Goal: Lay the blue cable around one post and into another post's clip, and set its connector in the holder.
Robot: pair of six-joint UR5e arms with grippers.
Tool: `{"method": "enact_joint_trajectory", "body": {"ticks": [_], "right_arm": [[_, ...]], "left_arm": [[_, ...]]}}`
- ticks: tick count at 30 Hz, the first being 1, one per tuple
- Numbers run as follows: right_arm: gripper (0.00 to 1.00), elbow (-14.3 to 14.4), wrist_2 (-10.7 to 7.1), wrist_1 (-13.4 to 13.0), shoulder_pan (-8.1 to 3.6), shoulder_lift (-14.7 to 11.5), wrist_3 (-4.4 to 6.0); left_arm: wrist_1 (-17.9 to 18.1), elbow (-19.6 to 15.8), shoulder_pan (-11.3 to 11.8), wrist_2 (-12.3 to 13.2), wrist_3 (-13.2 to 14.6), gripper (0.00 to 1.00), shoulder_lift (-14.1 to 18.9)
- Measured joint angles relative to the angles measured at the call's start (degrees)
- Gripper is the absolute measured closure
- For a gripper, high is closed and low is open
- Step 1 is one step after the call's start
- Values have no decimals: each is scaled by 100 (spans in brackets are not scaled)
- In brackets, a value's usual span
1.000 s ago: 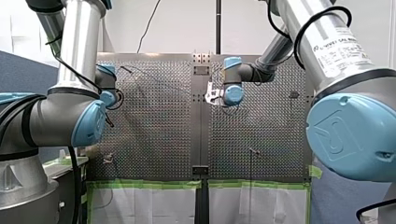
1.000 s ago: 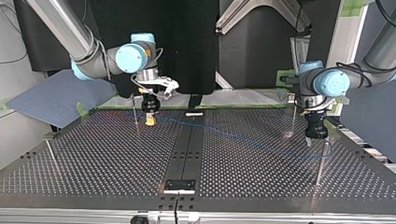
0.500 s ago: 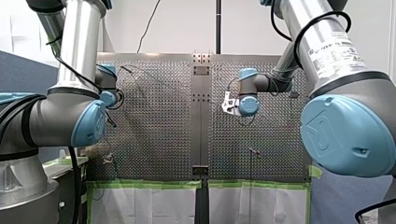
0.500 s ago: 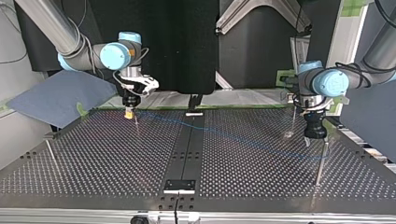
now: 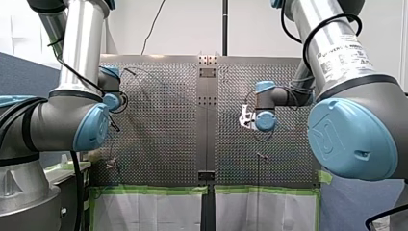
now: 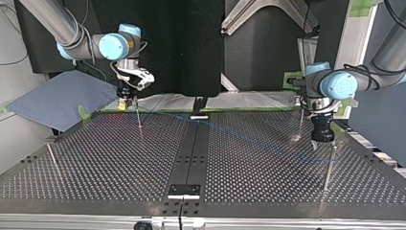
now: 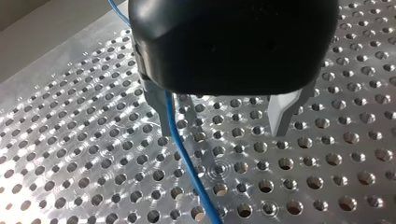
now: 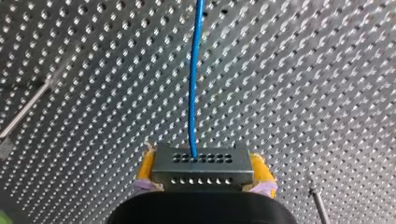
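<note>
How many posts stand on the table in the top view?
4 posts: one beside my right gripper, one near the view's left edge, one beside my left gripper, one nearer the camera at the right. More may be hidden.

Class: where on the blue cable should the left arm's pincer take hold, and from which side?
Judging by the left wrist view, grip the straight run of blue cable passing between the open fingers of the left pincer, coming straight down from above. The cable is thin and runs over the table close beside one finger, so closing across it should catch it.
</note>
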Motion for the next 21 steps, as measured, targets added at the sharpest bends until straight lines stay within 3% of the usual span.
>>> {"method": "enact_joint_trajectory", "body": {"ticks": [4, 8, 14, 21], "right_arm": [[100, 186, -27, -186, -114, 3, 108], [100, 388, -172, -387, -300, 4, 230], [100, 667, -441, -668, -555, 12, 301], [100, 1005, -760, -907, -621, 106, 316]], "left_arm": [[-3, 0, -1, 1, 0, 0, 0], [-8, -1, -8, 1, 1, 0, 3], [-27, -4, -16, 3, 1, 0, 3], [-38, -4, -18, 6, 1, 0, 2]]}}
